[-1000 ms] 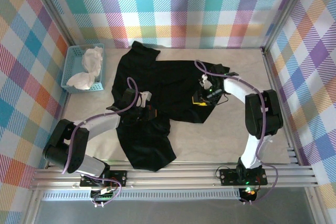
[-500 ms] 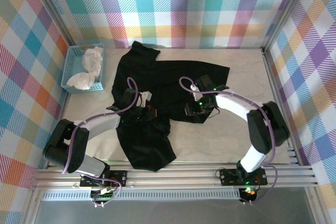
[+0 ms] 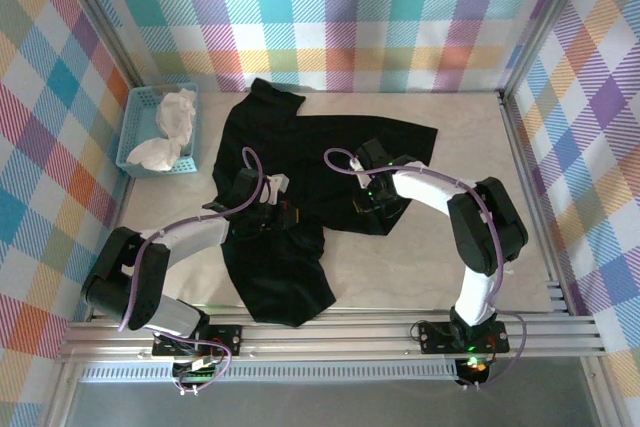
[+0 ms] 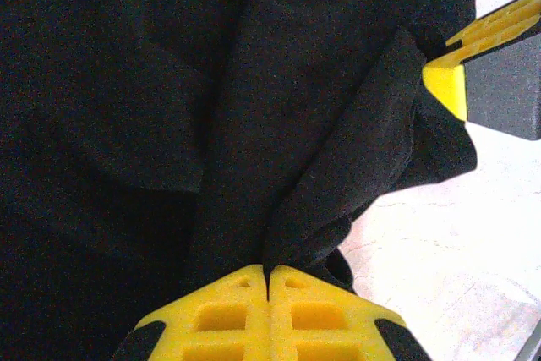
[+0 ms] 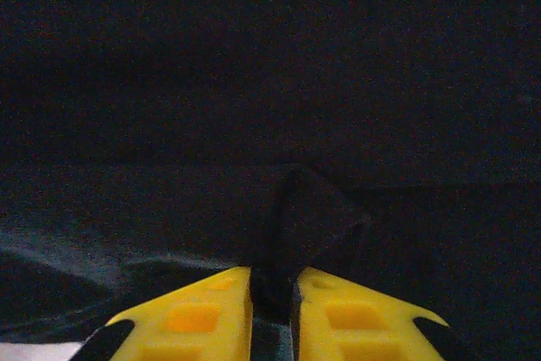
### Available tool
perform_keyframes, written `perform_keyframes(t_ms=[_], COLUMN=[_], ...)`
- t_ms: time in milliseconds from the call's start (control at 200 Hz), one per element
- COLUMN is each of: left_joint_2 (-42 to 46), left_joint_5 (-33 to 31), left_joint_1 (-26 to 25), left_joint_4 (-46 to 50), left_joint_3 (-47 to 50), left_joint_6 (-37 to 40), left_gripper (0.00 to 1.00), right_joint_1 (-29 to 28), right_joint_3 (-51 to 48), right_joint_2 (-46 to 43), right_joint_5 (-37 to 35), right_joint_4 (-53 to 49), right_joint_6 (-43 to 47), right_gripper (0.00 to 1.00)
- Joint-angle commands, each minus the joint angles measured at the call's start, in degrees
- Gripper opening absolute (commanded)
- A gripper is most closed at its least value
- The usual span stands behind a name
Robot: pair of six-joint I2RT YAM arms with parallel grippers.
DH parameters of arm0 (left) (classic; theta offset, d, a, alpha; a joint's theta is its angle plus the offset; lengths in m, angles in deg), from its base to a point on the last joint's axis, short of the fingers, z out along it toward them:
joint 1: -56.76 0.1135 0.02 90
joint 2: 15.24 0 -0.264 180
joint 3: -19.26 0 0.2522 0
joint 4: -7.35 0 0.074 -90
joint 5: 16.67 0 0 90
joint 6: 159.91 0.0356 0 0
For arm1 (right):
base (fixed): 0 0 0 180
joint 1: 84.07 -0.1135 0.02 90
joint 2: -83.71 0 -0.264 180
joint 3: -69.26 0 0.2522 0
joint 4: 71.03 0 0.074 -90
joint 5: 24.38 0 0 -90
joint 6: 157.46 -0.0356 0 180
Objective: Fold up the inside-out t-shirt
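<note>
T-shirt [image 3: 270, 277], black, lies rumpled on the table [image 3: 420, 267], running from the near edge at 6 o'clock to the far edge at 12. Left gripper [image 4: 269, 275], just toward 9 o'clock of table centre: fingers pressed together, pinching a fold of it. Right gripper [image 5: 272, 287], toward 3 o'clock: nipping a raised tuck of the cloth. Light-blue basket [image 3: 135, 117] holding white cloth [image 3: 172, 117], far at 10 o'clock.

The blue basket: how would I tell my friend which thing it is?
Look at the table between the checkered walls and go to its far left corner. The light-blue plastic basket sits there, just left of the black t-shirt. It alone is blue, with lattice sides and crumpled white cloth inside.
</note>
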Motion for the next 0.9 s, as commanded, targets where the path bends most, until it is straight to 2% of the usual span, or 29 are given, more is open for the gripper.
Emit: perform_keyframes(t_ms=[0, 150, 420, 595, 765, 815, 895], left_joint_2=[1.4, 1.24, -0.35, -3.07, -9.61, -11.99, -13.89], left_joint_5=[0.18, 0.22, 1.24, 0.68, -0.53, -1.19, -3.03], left_joint_1=[-0.01, -0.09, -1.36, -4.39, -8.6, -9.42, -9.62], left_joint_4=[0.72, 0.37, -0.45, -1.4, -2.32, -1.91, -0.91], left_joint_3=[-1.28, -1.19, -2.77, -6.12, -15.62, -19.32, -22.97], left_joint_6=[0.66, 0.64, 0.79, 0.84, 1.0, 1.02, 1.01], left_gripper=[0.0, 0.0, 0.0, 0.0, 0.08, 0.15, 0.34], right_joint_1=[0.29, 3.02, 10.63, 18.93, 28.8, 31.43, 34.05], right_joint_3=[0.0, -2.94, -6.98, -7.8, -6.8, -5.69, -4.81], right_joint_2=[-2.44, -6.54, -9.7, -14.19, -19.59, -20.59, -21.47], right_joint_5=[-3.69, 1.64, 21.09, 29.07, 31.95, 31.05, 26.68], right_joint_4=[-2.86, -2.46, 1.76, 2.57, 5.45, 6.14, 7.49], right_joint_6=[0.96, -0.07, -2.05, -5.6, -11.15, -12.68, -14.11], right_gripper=[0.1, 0.0, 0.0, 0.0, 0.0, 0.0, 0.0])
